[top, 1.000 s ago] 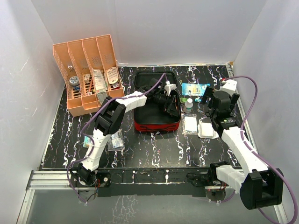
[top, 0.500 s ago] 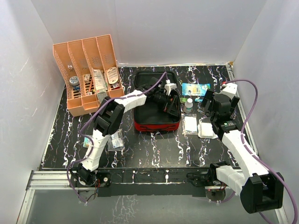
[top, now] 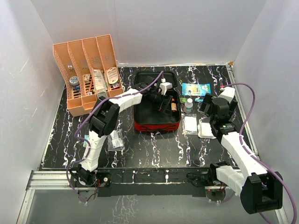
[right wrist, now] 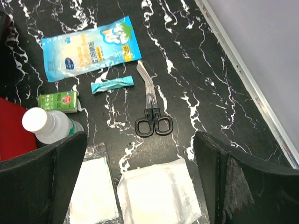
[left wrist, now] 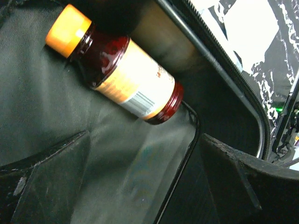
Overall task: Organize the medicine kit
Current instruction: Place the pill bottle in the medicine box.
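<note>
Since a second ago the left gripper (top: 162, 99) has drawn back toward the far end of the open rounded-square red soft zip medicine kit (top: 154, 125), which sits mid-table. Its fingers (left wrist: 46, 182) are apart and empty over the black lining. A dark red-brown bottle with orange cap (left wrist: 122, 74) lies just beyond them along the kit's right wall; its label is unreadable. The right gripper (right wrist: 140, 186) is spread and empty over white gauze packets (right wrist: 159, 193).

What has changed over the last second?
The left tool has shifted toward the far left of the medicine kit. It is open, and it has uncovered the amber bottle, which lies against the kit's right wall. The right tool has drawn slightly nearer its base, open and empty. The scissors, packets and orange rack stayed put.
</note>
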Tool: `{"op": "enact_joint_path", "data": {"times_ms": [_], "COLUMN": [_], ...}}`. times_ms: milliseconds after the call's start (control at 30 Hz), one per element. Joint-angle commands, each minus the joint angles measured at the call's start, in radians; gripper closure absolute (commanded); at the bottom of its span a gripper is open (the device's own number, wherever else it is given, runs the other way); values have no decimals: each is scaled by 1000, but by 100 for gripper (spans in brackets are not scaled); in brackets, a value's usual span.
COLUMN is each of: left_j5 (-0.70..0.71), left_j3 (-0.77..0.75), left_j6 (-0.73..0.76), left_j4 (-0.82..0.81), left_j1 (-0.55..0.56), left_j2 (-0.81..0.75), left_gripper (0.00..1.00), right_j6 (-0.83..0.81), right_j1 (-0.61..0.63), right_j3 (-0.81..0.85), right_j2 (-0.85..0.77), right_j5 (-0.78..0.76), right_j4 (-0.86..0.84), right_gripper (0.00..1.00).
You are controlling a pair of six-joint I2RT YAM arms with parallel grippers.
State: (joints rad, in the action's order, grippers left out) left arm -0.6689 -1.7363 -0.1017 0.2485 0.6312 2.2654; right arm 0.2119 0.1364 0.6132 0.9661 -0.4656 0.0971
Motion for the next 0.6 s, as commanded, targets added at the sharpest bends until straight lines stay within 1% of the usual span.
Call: {"op": "enact_joint_path", "data": {"times_ms": [0, 133, 267, 467, 567], "left_j5": [46, 64, 77, 77, 70], "left_j3": [22, 30, 29, 34, 25], "left_j6": [65, 80, 69, 11, -24], "left_j4": [96, 119, 141, 155, 154], "left_j1": [-5, -9, -20, -57, -85], "left_j2": [-99, -161, -229, -319, -361], "left_gripper": [1, 1, 1, 1, 1], "right_j6": [0, 0, -1, 31, 40], "right_j1": [1, 1, 2, 15, 51], "right_j3": [-22, -47, -99, -166, -169], "right_j2": [-17, 7, 34, 109, 167], "right_j5": [30, 65, 79, 99, 75], "right_j4": [-81, -118, -216, -381, -444], "right_gripper": [2, 2, 2, 2, 2]}}
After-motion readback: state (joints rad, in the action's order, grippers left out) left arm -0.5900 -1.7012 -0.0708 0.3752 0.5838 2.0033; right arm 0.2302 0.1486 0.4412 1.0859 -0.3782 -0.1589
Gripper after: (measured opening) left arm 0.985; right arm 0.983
